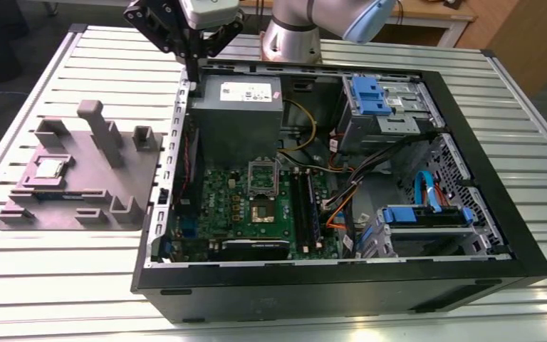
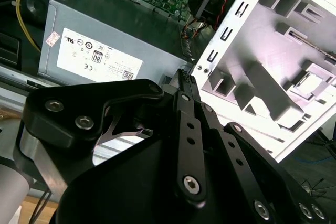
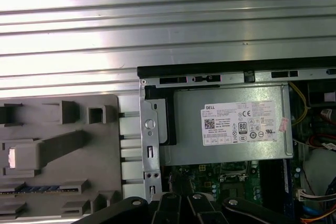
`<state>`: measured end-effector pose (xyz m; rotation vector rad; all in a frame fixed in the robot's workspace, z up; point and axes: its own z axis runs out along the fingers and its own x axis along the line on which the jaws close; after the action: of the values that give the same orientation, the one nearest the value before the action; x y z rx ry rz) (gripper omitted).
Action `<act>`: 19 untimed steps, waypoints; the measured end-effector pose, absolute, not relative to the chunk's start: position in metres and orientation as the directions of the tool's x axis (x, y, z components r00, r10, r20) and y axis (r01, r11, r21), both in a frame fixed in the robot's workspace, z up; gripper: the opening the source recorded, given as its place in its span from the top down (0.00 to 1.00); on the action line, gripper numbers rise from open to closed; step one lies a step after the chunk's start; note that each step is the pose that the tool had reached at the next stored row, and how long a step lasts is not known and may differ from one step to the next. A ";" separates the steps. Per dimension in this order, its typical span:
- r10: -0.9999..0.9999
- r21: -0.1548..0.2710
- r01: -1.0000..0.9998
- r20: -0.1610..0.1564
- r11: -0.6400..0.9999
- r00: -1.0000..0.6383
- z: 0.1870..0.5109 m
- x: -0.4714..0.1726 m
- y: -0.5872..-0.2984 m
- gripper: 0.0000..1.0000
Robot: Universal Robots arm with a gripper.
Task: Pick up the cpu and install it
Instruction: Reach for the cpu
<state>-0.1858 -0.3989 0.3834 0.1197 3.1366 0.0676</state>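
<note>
The cpu point(image 1: 48, 169), a small flat silvery-grey square chip, is lying in the grey moulded tray point(image 1: 112, 178); probably light, stiff and fragile, so take it by opposite edges; the black gripper point(image 1: 197, 57) is hovering with its jaws closed and empty.

We take this for a robotics lab or test workshop. A silver-and-blue jointed robot arm point(image 1: 298, 32) rises at the far edge of a ribbed aluminium-profile desk point(image 1: 55, 299). On the desk, an open black computer case point(image 1: 350, 288) bares its green circuit board point(image 1: 226, 192) beside a grey moulded plastic parts tray point(image 1: 140, 178).
</note>
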 end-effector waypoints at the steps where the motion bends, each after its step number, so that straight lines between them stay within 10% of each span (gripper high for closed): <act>1: 0.076 0.043 0.076 0.000 0.996 -0.997 0.383 -0.186 -0.399 0.90; 19: 0.076 0.043 0.076 0.000 0.996 -0.997 0.381 -0.199 -0.399 0.90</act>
<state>-0.1991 -0.3989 0.3809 0.1197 3.1366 0.0675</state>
